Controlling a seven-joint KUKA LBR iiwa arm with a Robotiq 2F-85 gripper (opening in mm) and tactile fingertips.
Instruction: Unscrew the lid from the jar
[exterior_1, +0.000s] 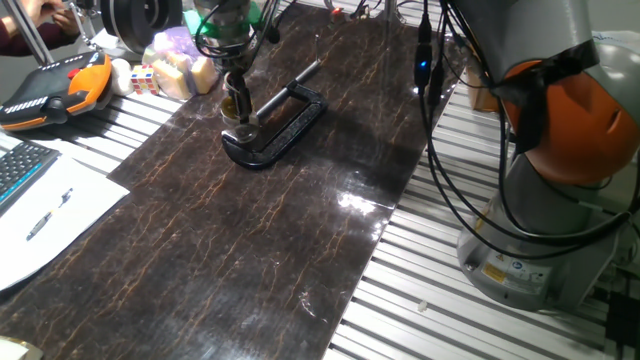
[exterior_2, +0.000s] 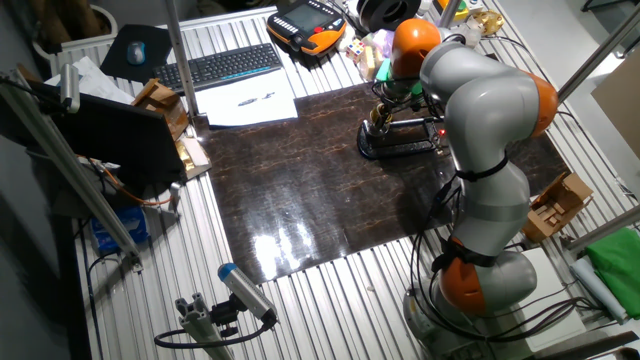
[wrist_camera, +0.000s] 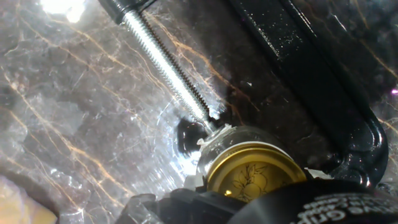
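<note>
The jar (wrist_camera: 239, 140) sat low in the frame of the hand view, held in the clamp (wrist_camera: 323, 74), with the lid (wrist_camera: 252, 177) on. The claw (exterior_1: 238, 103) was down around the lid; I cannot tell its opening. Next it should unscrew the lid

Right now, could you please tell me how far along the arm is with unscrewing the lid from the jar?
Done: the small clear glass jar sits clamped in the black C-clamp on the dark marbled table. In hand: the two-finger gripper is down over the jar; whether it grips is unclear. Left: the round gold-yellow metal lid is on the jar, so it has yet to come off.
</note>
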